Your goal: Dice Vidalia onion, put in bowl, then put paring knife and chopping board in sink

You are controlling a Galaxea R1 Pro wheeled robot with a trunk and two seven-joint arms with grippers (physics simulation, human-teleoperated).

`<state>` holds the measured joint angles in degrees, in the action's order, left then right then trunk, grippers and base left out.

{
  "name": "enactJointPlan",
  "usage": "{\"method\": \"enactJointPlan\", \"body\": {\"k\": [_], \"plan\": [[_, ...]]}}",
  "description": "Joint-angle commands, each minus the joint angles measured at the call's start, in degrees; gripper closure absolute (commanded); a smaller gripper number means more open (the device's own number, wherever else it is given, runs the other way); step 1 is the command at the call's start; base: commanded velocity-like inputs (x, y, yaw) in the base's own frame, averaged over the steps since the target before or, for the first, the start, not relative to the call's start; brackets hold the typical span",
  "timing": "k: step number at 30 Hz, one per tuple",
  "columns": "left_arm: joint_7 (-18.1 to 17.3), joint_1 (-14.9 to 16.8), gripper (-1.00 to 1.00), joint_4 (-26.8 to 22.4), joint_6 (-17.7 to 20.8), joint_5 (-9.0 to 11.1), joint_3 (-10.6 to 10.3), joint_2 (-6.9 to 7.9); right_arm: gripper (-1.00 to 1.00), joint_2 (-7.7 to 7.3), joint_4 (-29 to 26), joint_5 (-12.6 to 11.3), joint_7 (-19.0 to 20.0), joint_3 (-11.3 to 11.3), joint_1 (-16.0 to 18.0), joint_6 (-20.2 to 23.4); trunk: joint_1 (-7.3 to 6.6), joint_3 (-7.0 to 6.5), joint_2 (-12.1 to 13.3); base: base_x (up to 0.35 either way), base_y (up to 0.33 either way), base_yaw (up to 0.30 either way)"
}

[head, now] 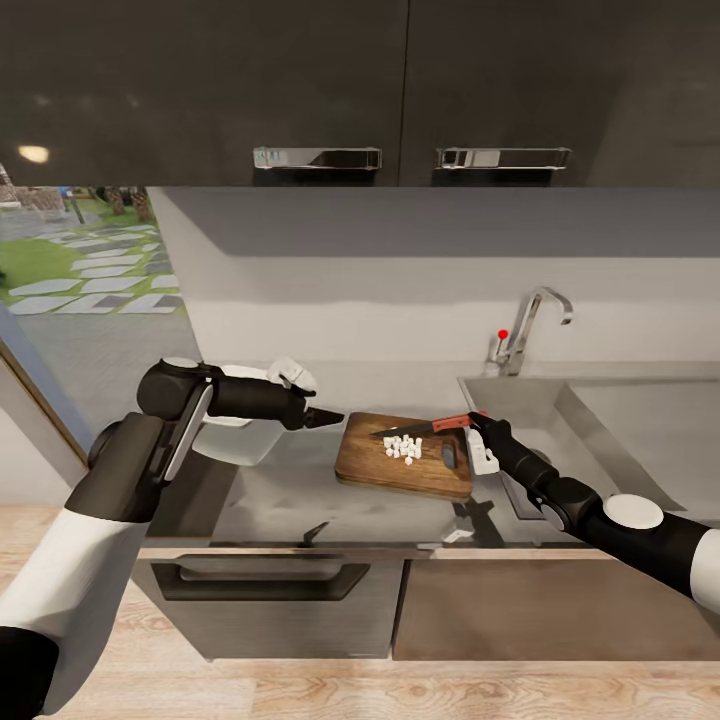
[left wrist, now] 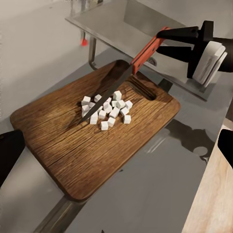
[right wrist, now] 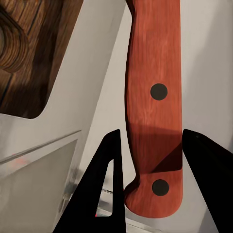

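Note:
The dark wooden chopping board (head: 360, 462) (left wrist: 73, 141) lies on the grey countertop (head: 270, 495), just left of the sink (head: 540, 400). A small heap of white diced onion (head: 404, 447) (left wrist: 108, 110) sits on the board. My right gripper (head: 478, 420) (left wrist: 167, 41) (right wrist: 151, 131) is shut on the red-brown handle of the paring knife (head: 450, 422) (left wrist: 145, 51) (right wrist: 155, 97). The dark blade slants down over the board toward the dice. My left gripper (head: 326, 418) hovers open by the board's left edge, its fingers (left wrist: 9, 150) spread wide. The white bowl (head: 240, 445) lies mostly hidden under my left forearm.
A bent chrome tap (head: 532, 325) with a red knob (head: 502, 334) stands behind the sink. Dark wall cabinets (head: 320, 90) hang overhead. Grey drawer fronts (head: 270, 590) run below the counter edge. A window (head: 80, 250) opens at the left.

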<state>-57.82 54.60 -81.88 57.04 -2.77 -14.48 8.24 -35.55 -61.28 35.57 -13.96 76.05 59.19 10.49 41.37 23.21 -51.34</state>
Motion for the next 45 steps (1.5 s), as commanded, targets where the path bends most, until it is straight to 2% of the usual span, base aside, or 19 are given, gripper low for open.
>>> {"method": "enactJointPlan", "body": {"k": [1, 5, 14, 21, 26, 29, 39, 42, 44, 45], "plan": [[-0.36, 0.07, -1.0, -0.22, 0.35, -0.3, -0.03, 0.02, 1.0, -0.04, -0.07, 0.55, -0.28, 0.33, 0.14, 0.58, 0.01, 0.08, -0.06, 0.0, 0.0, 0.0], [-0.3, 0.07, -1.0, -1.05, 0.29, -0.3, -0.03, 0.03, 1.0, -0.04, -0.07, 0.55, -0.27, 0.33, 0.14, 0.58, 0.01, 0.08, -0.06, 0.0, 0.0, 0.0], [-0.22, 0.07, -1.0, -1.37, 0.26, -0.3, -0.03, 0.06, 1.0, -0.08, -0.07, 0.55, -0.25, 0.33, 0.14, 0.55, -1.97, -1.54, 3.55, 0.0, 0.0, 0.0], [-0.19, 0.07, -1.0, -1.23, 0.26, -0.3, -0.02, 0.11, 1.0, -0.68, -0.09, 0.55, -0.26, 0.33, 0.14, 0.51, -3.5, -2.8, 6.36, 0.0, 0.0, 0.0], [-0.11, 0.07, -1.0, -1.13, 0.2, -0.3, -0.02, 0.11, 1.0, -1.38, -0.14, 0.55, -0.22, 0.33, 0.14, 0.5, -4.6, -3.69, 8.36, 0.0, 0.0, 0.0], [-0.1, 0.07, -1.0, -1.09, 0.18, -0.3, -0.02, 0.11, 1.0, -2.56, -0.15, 0.42, -0.23, 0.33, 0.14, -0.75, -5.26, -4.23, 9.57, 0.0, 0.0, 0.0], [-0.02, 0.07, -1.0, -1.03, 0.18, -0.3, -0.02, 0.11, 1.0, -4.71, -0.58, -0.11, -0.23, -0.13, 0.14, -3.01, -7.46, -6.03, 13.58, 0.0, 0.0, 0.0], [0.02, 0.07, -1.0, -1.01, 0.14, -0.3, -0.02, 0.11, 1.0, -5.31, -0.73, -1.79, -0.11, -0.26, 0.14, -3.07, -8.12, -6.57, 14.78, 0.0, 0.0, 0.0], [0.05, 0.07, -1.0, -0.99, 0.12, -0.3, -0.02, 0.11, 1.0, -5.55, -0.83, -4.27, 0.06, -0.49, 0.14, -3.06, -8.56, -6.93, 15.58, 0.0, 0.0, 0.0], [0.04, 0.07, -1.0, -0.96, 0.11, -0.3, -0.02, 0.11, 1.0, -5.67, -0.92, -6.52, 0.13, -0.92, 0.14, -3.04, -8.77, -7.11, 15.98, 0.0, 0.0, 0.0]]}}
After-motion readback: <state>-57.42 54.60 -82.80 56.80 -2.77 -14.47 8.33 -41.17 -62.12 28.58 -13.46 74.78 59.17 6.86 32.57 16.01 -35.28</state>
